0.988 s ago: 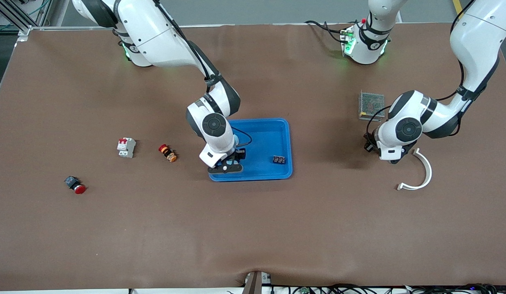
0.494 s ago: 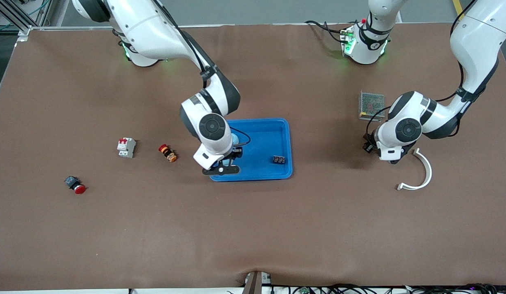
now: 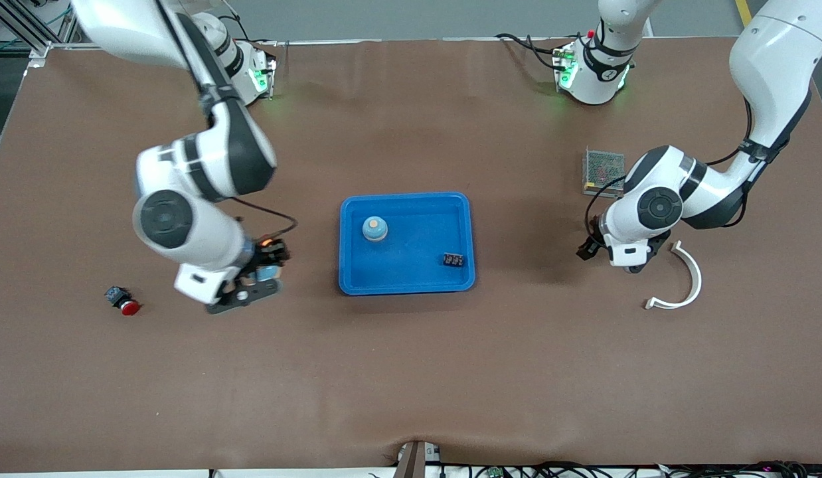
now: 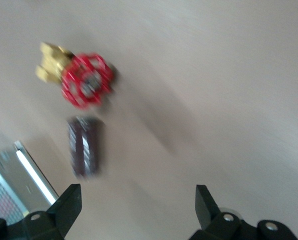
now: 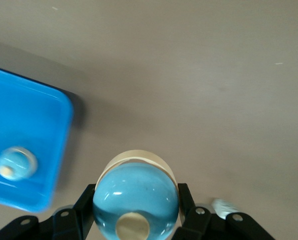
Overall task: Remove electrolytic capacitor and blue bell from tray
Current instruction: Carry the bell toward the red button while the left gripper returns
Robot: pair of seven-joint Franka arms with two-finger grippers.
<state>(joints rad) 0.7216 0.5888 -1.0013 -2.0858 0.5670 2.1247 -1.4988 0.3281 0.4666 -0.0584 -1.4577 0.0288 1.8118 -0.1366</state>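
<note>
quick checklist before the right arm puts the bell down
1. Held bell firmly in the right gripper: ok.
2. Held bell outside the tray, over bare table: ok.
3. Left gripper open and empty: ok.
4. Capacitor lying on the table, not in the tray: ok.
5. Tray free of bells: not ok, a second bell sits in it.

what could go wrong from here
1. The right gripper has its jaws shut on the rounded blue bell over the table beside the tray; it could slip and roll.
2. A small orange part lies right by that gripper; lowering may knock it.
3. A second blue bell sits in the tray and may be forgotten.
The left gripper hangs open near the mesh box.
</note>
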